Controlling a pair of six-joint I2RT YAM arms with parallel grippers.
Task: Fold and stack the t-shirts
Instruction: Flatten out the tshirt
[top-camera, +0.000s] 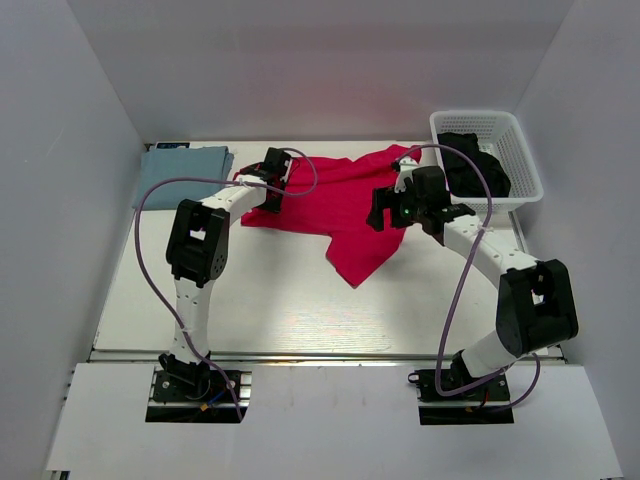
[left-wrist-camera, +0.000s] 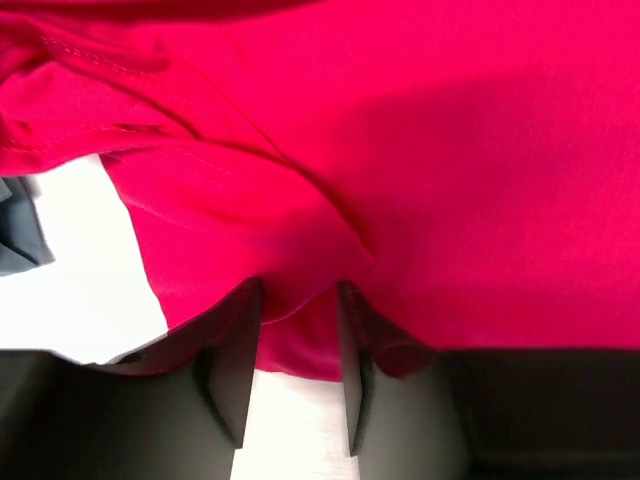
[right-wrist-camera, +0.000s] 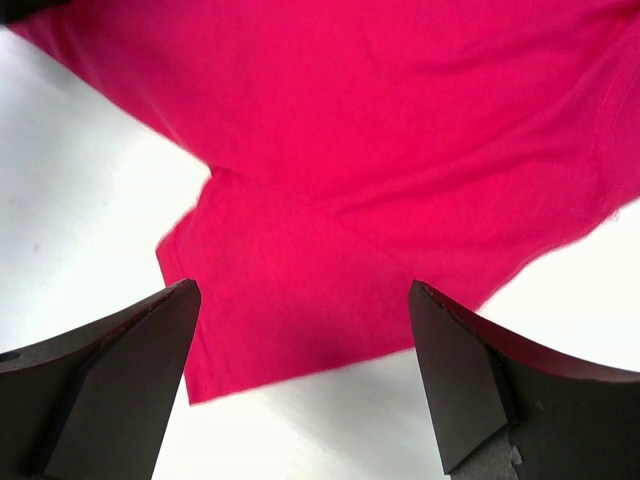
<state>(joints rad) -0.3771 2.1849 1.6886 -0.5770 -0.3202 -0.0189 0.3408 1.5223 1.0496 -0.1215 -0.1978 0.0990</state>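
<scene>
Top external view shows the crumpled crimson red cloth t-shirt (top-camera: 345, 205) lying crosswise between both arms, left gripper (left-wrist-camera: 297, 345) closing over its far-left part, right gripper (right-wrist-camera: 305, 375) spread wide above its right sleeve.

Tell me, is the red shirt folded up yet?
Not yet. The red shirt lies spread and rumpled on the table, a flap sticking toward the front.

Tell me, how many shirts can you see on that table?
2 on the table: a red t-shirt spread out mid-table between the arms, and a folded blue-grey t-shirt at the far left corner. The dark cloth in the white basket may be more.
</scene>
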